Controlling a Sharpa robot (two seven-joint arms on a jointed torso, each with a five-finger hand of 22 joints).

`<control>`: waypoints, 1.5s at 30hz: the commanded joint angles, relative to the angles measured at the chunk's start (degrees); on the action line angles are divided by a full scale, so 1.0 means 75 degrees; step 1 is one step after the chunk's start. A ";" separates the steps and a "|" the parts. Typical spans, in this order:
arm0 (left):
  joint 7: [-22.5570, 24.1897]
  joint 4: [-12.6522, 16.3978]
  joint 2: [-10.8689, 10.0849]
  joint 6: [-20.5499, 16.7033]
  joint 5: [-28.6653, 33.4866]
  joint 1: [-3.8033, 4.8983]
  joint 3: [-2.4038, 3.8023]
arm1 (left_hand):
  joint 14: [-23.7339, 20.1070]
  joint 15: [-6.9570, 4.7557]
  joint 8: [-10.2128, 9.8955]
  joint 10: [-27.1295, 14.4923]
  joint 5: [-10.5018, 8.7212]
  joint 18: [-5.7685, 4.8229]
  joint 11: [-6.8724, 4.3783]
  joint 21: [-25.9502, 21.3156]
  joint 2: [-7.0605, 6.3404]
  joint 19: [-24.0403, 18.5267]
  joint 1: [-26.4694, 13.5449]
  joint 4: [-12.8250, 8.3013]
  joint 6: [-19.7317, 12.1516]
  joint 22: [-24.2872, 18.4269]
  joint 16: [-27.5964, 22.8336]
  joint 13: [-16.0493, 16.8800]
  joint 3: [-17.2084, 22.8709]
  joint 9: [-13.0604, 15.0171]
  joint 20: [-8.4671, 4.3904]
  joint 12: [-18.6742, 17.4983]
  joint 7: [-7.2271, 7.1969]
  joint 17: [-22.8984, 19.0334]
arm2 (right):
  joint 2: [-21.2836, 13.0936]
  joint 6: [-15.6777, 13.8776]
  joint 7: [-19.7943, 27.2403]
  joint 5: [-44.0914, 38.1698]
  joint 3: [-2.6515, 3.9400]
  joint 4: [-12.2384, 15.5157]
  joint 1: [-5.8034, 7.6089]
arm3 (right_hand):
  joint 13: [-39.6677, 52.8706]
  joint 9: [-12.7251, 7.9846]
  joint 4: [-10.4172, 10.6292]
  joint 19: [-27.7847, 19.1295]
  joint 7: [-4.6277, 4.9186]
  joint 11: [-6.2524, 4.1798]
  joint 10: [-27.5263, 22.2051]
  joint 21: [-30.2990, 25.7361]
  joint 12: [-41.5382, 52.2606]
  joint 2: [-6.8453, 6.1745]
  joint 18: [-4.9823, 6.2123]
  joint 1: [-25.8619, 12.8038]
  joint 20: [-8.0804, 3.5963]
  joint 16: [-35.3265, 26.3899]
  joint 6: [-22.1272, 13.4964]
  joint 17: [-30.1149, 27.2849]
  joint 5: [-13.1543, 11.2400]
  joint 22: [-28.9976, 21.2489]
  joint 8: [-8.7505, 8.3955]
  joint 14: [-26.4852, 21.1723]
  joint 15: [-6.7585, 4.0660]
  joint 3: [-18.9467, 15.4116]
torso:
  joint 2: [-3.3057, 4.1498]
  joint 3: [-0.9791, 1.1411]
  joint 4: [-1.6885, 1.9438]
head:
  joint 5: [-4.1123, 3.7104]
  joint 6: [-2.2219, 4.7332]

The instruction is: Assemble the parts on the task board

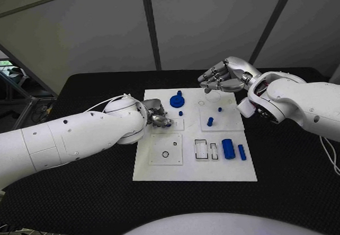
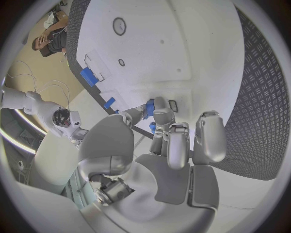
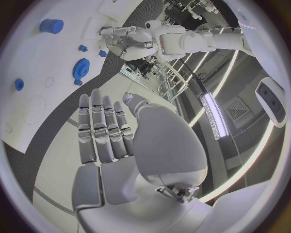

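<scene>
Left hand (image 1: 158, 118) pinching small blue part (image 2: 149, 108), hovering over task board (image 1: 194, 172) left side; right hand (image 1: 224, 76) idling beyond far edge, fingers nearly straight, holding nothing; seating calling for alignment

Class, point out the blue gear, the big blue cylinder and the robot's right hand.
Blue gear (image 1: 176, 101), head view, its flat face.
Big blue cylinder (image 1: 227, 148), head view, middle of its side.
Right hand (image 1: 223, 77), head view, its knuckles.

My right hand (image 3: 106, 141) hangs empty, fingers straight and together, over the board's (image 3: 36, 104) far edge; I see the blue gear (image 3: 80, 67) and left hand (image 3: 124, 43).
</scene>
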 commanded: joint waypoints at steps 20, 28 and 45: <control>-0.0047 -0.0133 0.0022 0.0211 0.0263 -0.0009 -0.0001 | 0.0791 -0.0054 -0.0028 0.0048 0.0052 0.0092 -0.0003 0.0031 0.0108 0.0067 -0.0250 0.0207 0.0066 0.0020 0.0055 0.0019 -0.0052 -0.0065 -0.0003 0.0057 -0.0002 0.2005 | 0.0010 0.0106 0.0019 -0.0014 0.0005 -0.0015 0.0012 | -0.0004 0.0010 0.0023 -0.0004 0.0058 0.0003 -0.0062 -0.0066 -0.0019 0.0011 0.0091 -0.0063 0.0068 -0.0031 -0.0013 -0.0017 0.0052 -0.0021 -0.0046 -0.0084 -0.0005 0.0028 | 0.0004 -0.0001 0.0001 | -0.0030 0.0118; -0.0055 -0.0269 0.0047 0.0303 0.0445 0.0025 0.0014 | 0.0793 -0.0056 -0.0024 0.0055 0.0055 0.0094 -0.0009 0.0025 0.0104 0.0064 -0.0229 0.0181 0.0068 0.0014 0.0060 0.0030 -0.0046 -0.0071 -0.0004 0.0071 -0.0011 0.2011 | 0.0016 0.0123 0.0009 -0.0014 0.0005 -0.0025 0.0012 | -0.0004 0.0010 0.0023 -0.0004 0.0058 0.0003 -0.0062 -0.0066 -0.0019 0.0011 0.0091 -0.0063 0.0068 -0.0031 -0.0013 -0.0017 0.0052 -0.0021 -0.0046 -0.0084 -0.0005 0.0028 | 0.0001 0.0000 -0.0003 | -0.0038 0.0171; -0.0068 -0.0445 0.0162 0.0768 0.0722 0.0225 0.0032 | 0.0793 -0.0061 -0.0012 0.0061 0.0055 0.0097 -0.0019 0.0012 0.0065 0.0058 -0.0166 0.0092 0.0068 0.0008 0.0060 0.0037 -0.0041 -0.0088 -0.0007 0.0087 -0.0022 0.2011 | 0.0060 0.0193 -0.0023 -0.0023 0.0004 -0.0080 0.0011 | -0.0003 0.0011 0.0017 -0.0009 0.0058 0.0002 -0.0062 -0.0085 -0.0017 0.0017 0.0092 -0.0057 0.0073 -0.0030 -0.0010 -0.0024 0.0061 -0.0032 -0.0045 -0.0096 -0.0003 0.0038 | 0.0005 0.0000 -0.0004 | -0.0045 0.0181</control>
